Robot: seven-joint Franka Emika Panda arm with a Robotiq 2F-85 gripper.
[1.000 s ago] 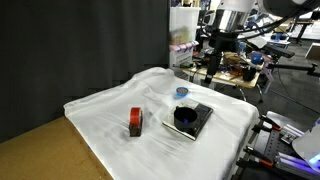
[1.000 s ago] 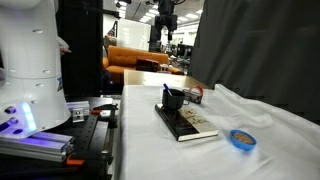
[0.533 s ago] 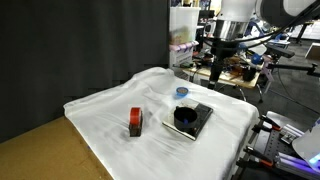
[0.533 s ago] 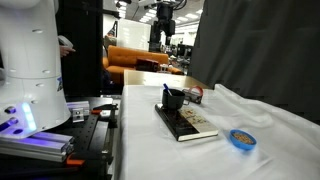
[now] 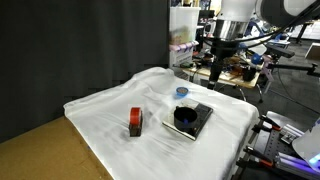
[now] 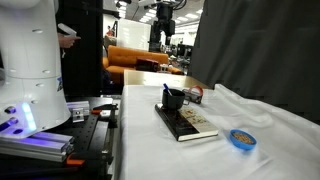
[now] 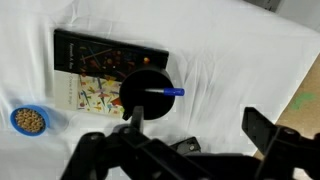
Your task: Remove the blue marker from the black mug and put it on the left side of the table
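Exterior view: one gripper (image 5: 213, 68), jaws spread, empty, high over far edge of table (image 5: 100, 110). Well below it: one mug (image 5: 185, 116) on one black slab (image 5: 203, 112), one red block (image 5: 135, 122), one blue dish (image 5: 181, 92). Marker shows blue in mug.

Exterior view: gripper (image 6: 161, 38) small, dim, well above mug (image 6: 174, 99). Marker shows blue in mug.

Wrist view: fingers (image 7: 270, 135) cut off at bottom edge. Mug (image 7: 135, 95) just ahead of gripper (image 7: 195, 128). One marker (image 7: 168, 92) in mug. Long axis runs parallel to line between fingers; blue end pokes past rim.
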